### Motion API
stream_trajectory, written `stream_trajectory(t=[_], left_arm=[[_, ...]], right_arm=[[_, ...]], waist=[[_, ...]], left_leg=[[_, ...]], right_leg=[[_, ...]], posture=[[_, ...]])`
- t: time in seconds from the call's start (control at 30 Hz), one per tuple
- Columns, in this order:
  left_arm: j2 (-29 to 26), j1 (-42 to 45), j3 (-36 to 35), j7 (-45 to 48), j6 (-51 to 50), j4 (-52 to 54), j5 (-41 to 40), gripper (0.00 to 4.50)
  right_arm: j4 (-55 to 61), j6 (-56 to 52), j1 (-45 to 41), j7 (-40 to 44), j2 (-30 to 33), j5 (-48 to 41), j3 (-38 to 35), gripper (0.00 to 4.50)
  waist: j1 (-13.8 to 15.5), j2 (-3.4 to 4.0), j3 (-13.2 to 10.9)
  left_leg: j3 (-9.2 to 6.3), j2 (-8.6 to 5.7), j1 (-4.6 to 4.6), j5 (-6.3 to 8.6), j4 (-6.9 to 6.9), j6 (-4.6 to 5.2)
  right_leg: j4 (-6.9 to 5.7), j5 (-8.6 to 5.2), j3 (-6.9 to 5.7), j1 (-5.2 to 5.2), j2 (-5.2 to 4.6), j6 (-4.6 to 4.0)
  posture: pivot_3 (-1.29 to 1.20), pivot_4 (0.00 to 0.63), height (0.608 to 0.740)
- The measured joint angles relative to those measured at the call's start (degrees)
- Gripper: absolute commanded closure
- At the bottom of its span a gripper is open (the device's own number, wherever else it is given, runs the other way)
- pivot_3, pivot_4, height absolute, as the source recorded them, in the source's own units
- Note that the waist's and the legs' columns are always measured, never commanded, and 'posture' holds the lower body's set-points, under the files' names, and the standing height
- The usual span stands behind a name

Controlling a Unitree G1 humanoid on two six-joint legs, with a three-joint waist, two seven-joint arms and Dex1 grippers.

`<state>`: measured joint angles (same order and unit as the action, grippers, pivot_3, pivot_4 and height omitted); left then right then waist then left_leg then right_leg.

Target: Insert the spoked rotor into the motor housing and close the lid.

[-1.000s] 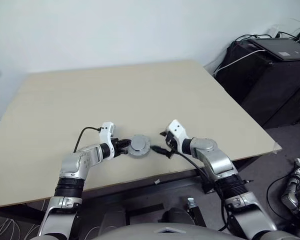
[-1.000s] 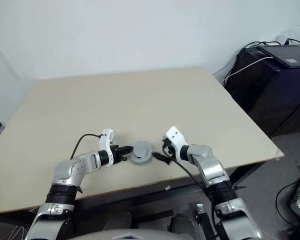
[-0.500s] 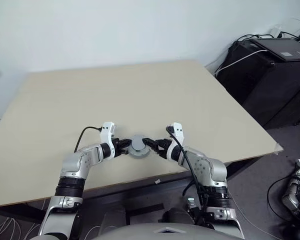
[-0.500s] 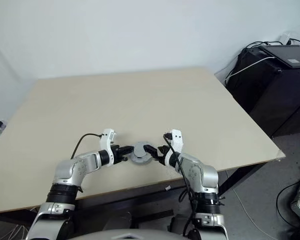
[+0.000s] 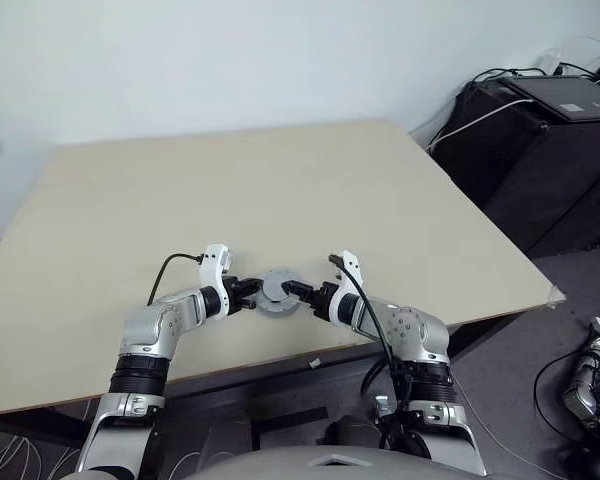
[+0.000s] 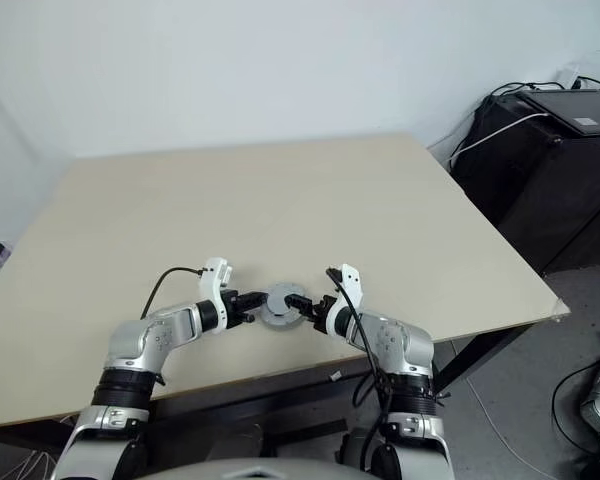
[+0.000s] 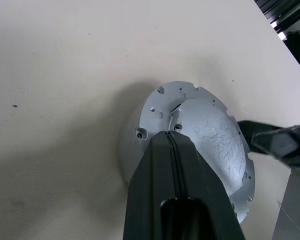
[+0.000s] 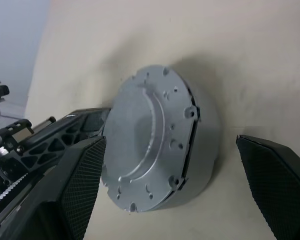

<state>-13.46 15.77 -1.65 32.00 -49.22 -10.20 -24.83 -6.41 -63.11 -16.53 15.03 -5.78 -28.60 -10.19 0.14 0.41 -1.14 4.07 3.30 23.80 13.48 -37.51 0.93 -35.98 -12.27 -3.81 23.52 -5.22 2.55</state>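
Two pincers around the lid (image 8: 150, 140): left pincer (image 7: 172, 145) closed against it, right pincer (image 8: 172, 195) wide astride.

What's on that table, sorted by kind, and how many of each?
Grey metal lid on the motor housing: 1
Black robot pincers, left pincer shut, right pincer open: 2
Total: 3, on one beige table.
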Motion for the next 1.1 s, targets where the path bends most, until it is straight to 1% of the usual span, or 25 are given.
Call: stream_trajectory(t=[0.37,0.6,0.8,1.1], left_arm=[[-0.1,-0.4,0.0,0.0,0.1,0.4,0.0,4.5],[-0.1,-0.7,-0.1,-0.4,0.2,1.0,0.1,4.5],[-0.4,-1.3,-0.7,-0.8,0.3,1.3,0.1,4.5],[-0.4,-1.5,-1.0,-0.8,0.3,1.4,0.2,4.5]], right_arm=[[-1.2,-4.3,-0.7,-0.5,-0.5,-2.7,-0.3,0.03],[-2.7,-10.9,-1.3,-1.2,-1.5,-8.6,-7.4,0.03],[-2.7,-11.2,-2.7,-3.0,-3.4,-10.4,-11.5,0.03],[-2.3,-13.9,-2.7,-4.2,-3.5,-11.3,-10.8,0.03]], waist=[[-0.3,0.0,0.0],[-0.8,0.02,0.0],[-0.8,0.02,0.0],[-1.0,0.02,0.0]], left_leg=[[-0.02,0.0,0.0,0.0,0.01,0.04],[-0.08,0.01,0.01,-0.01,0.03,0.05],[-0.15,0.0,0.0,-0.01,0.07,0.05],[-0.17,0.01,-0.01,-0.01,0.08,0.06]], right_leg=[[0.0,0.0,0.01,-0.01,0.01,0.0],[0.0,0.01,0.02,0.03,0.03,0.0],[0.0,0.0,0.04,0.02,0.04,0.0],[0.0,0.0,0.06,0.03,0.07,0.0]], posture=[[0.0,0.0,0.74],[0.0,0.0,0.74],[0.0,0.0,0.74],[0.0,0.0,0.74]])
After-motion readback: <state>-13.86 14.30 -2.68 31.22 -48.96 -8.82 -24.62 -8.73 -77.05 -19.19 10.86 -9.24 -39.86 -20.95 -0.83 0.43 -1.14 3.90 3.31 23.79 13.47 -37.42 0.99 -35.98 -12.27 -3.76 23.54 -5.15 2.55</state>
